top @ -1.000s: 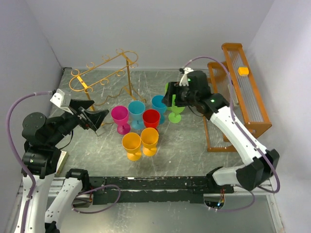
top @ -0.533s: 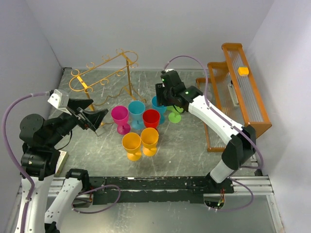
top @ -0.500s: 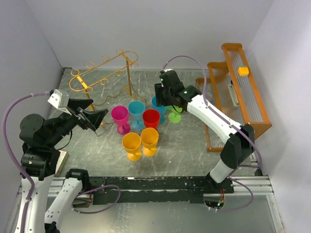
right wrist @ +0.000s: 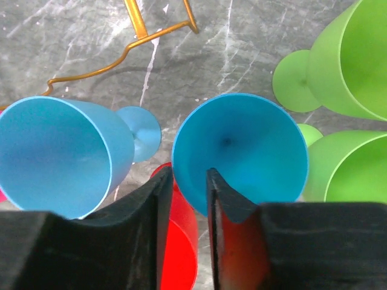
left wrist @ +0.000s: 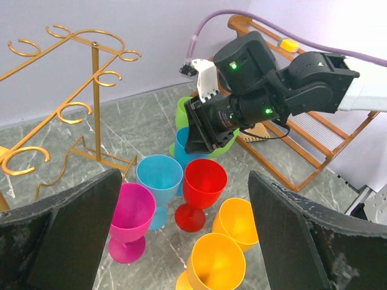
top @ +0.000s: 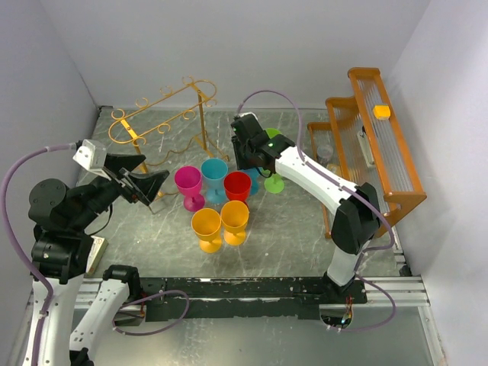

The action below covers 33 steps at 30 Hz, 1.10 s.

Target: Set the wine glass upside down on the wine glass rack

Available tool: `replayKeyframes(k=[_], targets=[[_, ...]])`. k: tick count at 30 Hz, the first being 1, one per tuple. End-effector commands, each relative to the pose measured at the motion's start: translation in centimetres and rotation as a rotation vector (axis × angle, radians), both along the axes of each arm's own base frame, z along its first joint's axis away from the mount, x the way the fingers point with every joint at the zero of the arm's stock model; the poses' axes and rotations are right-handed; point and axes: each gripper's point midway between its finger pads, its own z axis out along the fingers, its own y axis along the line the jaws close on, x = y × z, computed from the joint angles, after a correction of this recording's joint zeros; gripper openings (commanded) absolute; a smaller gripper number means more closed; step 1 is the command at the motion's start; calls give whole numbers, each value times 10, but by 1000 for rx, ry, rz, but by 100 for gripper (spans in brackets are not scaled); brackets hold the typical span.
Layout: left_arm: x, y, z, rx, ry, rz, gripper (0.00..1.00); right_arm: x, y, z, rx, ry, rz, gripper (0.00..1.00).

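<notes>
1. Gold-orange wire forms the wine glass rack [top: 202, 126], which in the top view stands on the grey marbled desk [top: 297, 221], behind and to the left of the red wine glass [top: 237, 185]. The right gripper [top: 245, 156] hangs just behind the red wine glass, over an upright blue wine glass [top: 252, 178] that it mostly hides. A second blue wine glass [top: 214, 171] and a magenta wine glass [top: 187, 181] stand left of the red wine glass. Two orange wine glasses [top: 206, 225] stand in front of it, green wine glasses [top: 273, 183] just to its right and a wooden slatted rack [top: 381, 152] far to its right. The left gripper [top: 146, 185] hovers well to the left of the red wine glass.
2. From the left wrist, the left gripper's fingers [left wrist: 78, 229] are spread wide with nothing between them. The right gripper [left wrist: 208, 130] sits on the blue wine glass [left wrist: 180, 145], directly behind the red wine glass [left wrist: 204, 181]. The wine glass rack [left wrist: 95, 90] rises behind and to its left.
3. From the right wrist, the right gripper's fingers [right wrist: 156, 223] stand a narrow gap apart. They straddle the near rim of the blue wine glass [right wrist: 242, 145], one inside the bowl and one outside. I cannot tell whether they pinch the wall. The red wine glass [right wrist: 181, 241] shows just beneath the fingers.
</notes>
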Motion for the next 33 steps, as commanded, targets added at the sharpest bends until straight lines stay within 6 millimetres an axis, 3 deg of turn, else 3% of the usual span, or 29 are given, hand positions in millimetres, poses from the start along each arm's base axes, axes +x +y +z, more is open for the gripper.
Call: replayKeyframes(k=[1, 6, 13, 21, 26, 33], targets=[[-3, 0, 19, -1, -56, 1, 98, 6, 2, -4, -37, -14, 15, 26], [0, 1, 23, -12, -45, 8, 96, 9, 6, -14, -99, -14, 67, 20], [1, 8, 38, -29, -16, 61, 94, 15, 7, -12, -169, -53, 102, 0], [5, 5, 45, -83, 51, 56, 92, 5, 24, 42, -140, -251, 130, 0], [5, -8, 46, -164, 125, -17, 90, -5, 27, 88, -49, -401, 109, 0], [1, -32, 49, -231, 181, -190, 85, -33, 3, 147, 157, -580, 51, 0]])
